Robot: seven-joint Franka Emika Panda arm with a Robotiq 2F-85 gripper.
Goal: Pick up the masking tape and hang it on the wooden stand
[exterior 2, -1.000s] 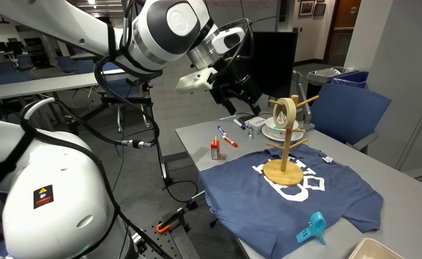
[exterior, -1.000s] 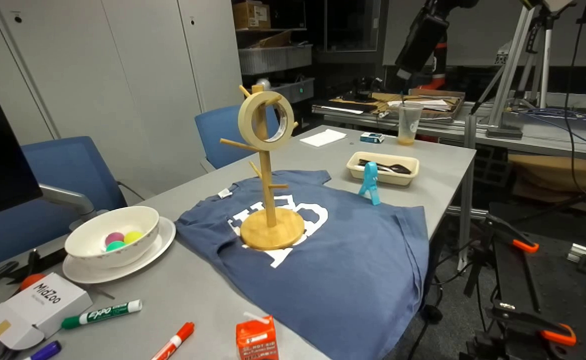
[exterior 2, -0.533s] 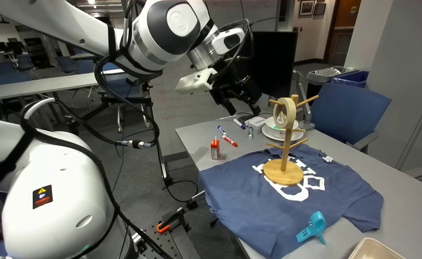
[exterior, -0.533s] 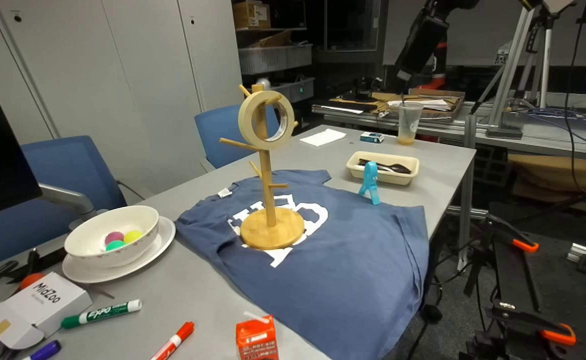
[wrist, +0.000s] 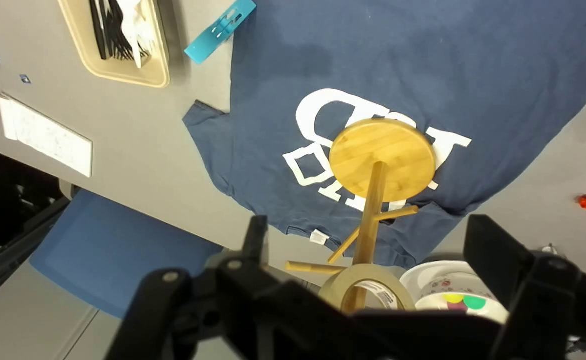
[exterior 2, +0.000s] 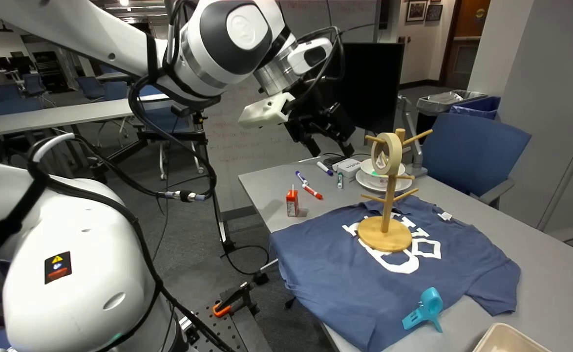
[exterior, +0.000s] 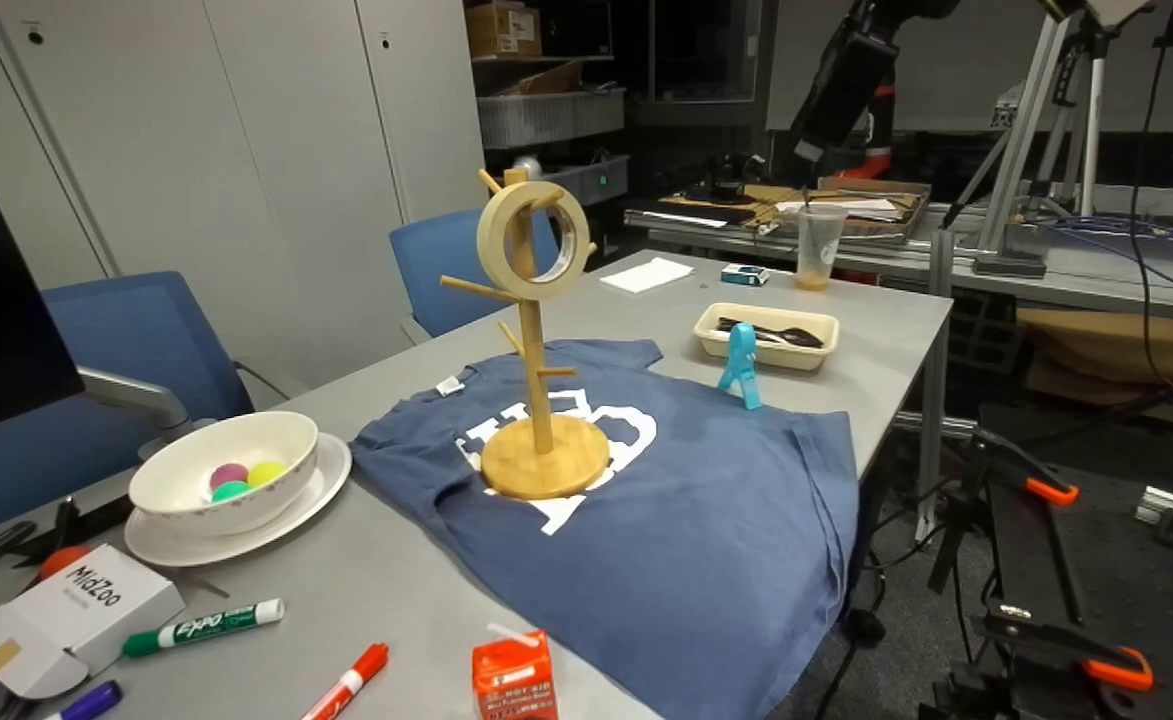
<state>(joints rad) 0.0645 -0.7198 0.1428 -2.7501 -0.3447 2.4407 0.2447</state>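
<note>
The masking tape [exterior: 492,240] is a beige ring hanging on an upper peg of the wooden stand [exterior: 546,465], with the peg through its hole. The tape [exterior 2: 395,155] and the stand [exterior 2: 385,237] show the same way in both exterior views. The stand is upright on a blue T-shirt. My gripper [exterior 2: 330,147] is open and empty, above the table and apart from the tape. In the wrist view my gripper [wrist: 370,225] has its fingers wide apart. The tape [wrist: 369,272] shows low between them, its lower part hidden by the gripper body. The stand's base [wrist: 382,150] lies beyond.
The T-shirt [exterior: 686,530] lies under the stand. A white bowl [exterior: 226,480] with coloured balls sits on a plate. A turquoise clip [exterior: 739,365], a cutlery tray [exterior: 766,354], a red drink carton [exterior: 514,675] and markers [exterior: 206,627] are around. A dark monitor [exterior 2: 374,88] stands behind the gripper.
</note>
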